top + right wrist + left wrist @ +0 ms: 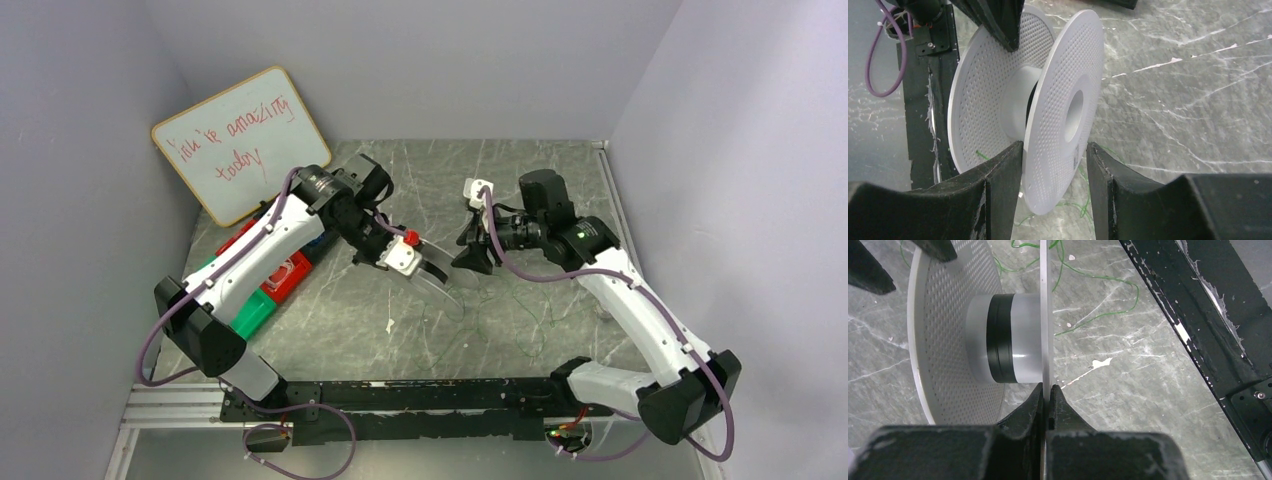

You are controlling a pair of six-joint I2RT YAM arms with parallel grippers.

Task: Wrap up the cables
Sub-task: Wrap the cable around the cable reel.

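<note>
Two arms meet at a white spool, with loose green wire on the table under it.

At far left a whiteboard point(240, 143) with red handwriting leans on the wall, and red and green bins point(285, 278) lie partly hidden under the left arm. The left gripper point(1049, 392) is pinched shut on the rim of one flange of the perforated spool point(948, 330), holding it on edge. The right gripper point(1054, 150) stands open, its fingers straddling the other flange. The table point(560, 180) is grey-green marbled stone, enclosed by pale lilac walls point(450, 60), with a black rail point(430, 395) along its near edge. The cables point(1098, 316) lie as hair-thin green strands on the table between spool and rail, outside both pairs of jaws.
</note>
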